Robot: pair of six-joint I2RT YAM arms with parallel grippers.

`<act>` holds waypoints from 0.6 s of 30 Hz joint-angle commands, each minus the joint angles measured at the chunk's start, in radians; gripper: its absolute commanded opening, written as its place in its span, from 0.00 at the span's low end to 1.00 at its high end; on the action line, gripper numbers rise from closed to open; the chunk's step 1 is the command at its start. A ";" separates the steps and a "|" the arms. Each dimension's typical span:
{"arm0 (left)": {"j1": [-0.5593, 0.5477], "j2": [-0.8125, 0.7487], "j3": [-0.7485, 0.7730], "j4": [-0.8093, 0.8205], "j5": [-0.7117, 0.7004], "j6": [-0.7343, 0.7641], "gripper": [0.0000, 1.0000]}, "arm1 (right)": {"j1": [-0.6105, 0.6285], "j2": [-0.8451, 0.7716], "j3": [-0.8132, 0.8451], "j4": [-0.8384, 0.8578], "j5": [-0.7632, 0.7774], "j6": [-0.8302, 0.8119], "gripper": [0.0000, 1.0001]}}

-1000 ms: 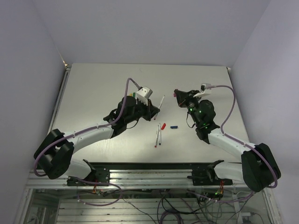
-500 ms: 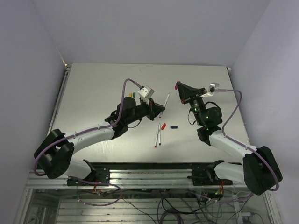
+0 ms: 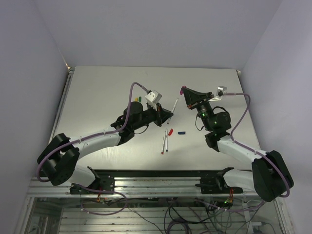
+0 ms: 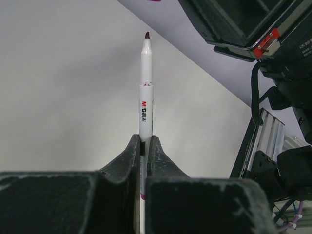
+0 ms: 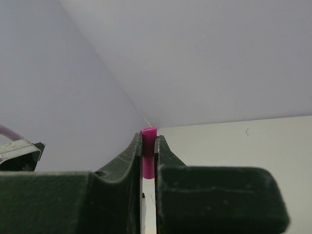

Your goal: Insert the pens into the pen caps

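Gripped low on its barrel by the left claw (image 4: 145,141), jaws drawn narrow and closed on it: the purple-tipped pen (image 4: 146,92), lifted off the counter (image 3: 97,97) with the nib end standing well clear of the fingers, seemingly to leave room for capping without fouling them. Pinched between the closed jaws of the right claw (image 5: 148,140): the purple cap (image 5: 148,151), both its ends showing past the fingertips, probably held that way for stiffness under the coming push. From above, both claws raised over mid-counter and angled toward each other, nib and cap near but apart, apparently not yet lined up on one axis. Impossible to tell from the wrist views whether the cap's open mouth faces the nib. Judged as the approach step for this pair, with insertion not yet made. Lying on the counter between the arms: two more pens (image 3: 166,142) side by side, a red cap (image 3: 170,131) just beside them, a blue cap (image 3: 182,132) a little to its right. Farther left, close by the left wrist: yellow and green caps (image 3: 137,99), small and hard to separate.
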 commanded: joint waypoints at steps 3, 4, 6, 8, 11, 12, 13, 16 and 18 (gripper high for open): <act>-0.008 0.002 0.028 0.039 0.010 0.000 0.07 | -0.001 0.012 -0.012 0.043 -0.030 0.030 0.00; -0.007 0.003 0.028 0.039 0.009 0.000 0.07 | -0.001 0.013 -0.012 0.043 -0.032 0.032 0.00; -0.008 0.005 0.031 0.038 0.010 -0.001 0.07 | -0.001 0.014 -0.009 0.035 -0.039 0.036 0.00; -0.008 0.008 0.030 0.040 0.013 -0.003 0.07 | -0.001 0.015 -0.010 0.033 -0.043 0.041 0.00; -0.008 0.008 0.032 0.039 0.010 -0.001 0.07 | -0.001 0.017 -0.013 0.035 -0.046 0.047 0.00; -0.008 0.008 0.033 0.036 0.006 0.000 0.07 | -0.001 0.017 -0.013 0.034 -0.048 0.049 0.00; -0.008 0.008 0.033 0.036 0.004 0.001 0.07 | -0.001 0.018 -0.014 0.035 -0.051 0.051 0.00; -0.008 0.007 0.031 0.036 -0.001 -0.001 0.07 | -0.001 0.017 -0.017 0.032 -0.059 0.055 0.00; -0.008 0.005 0.032 0.037 -0.003 -0.002 0.07 | -0.001 0.015 -0.020 0.031 -0.060 0.058 0.00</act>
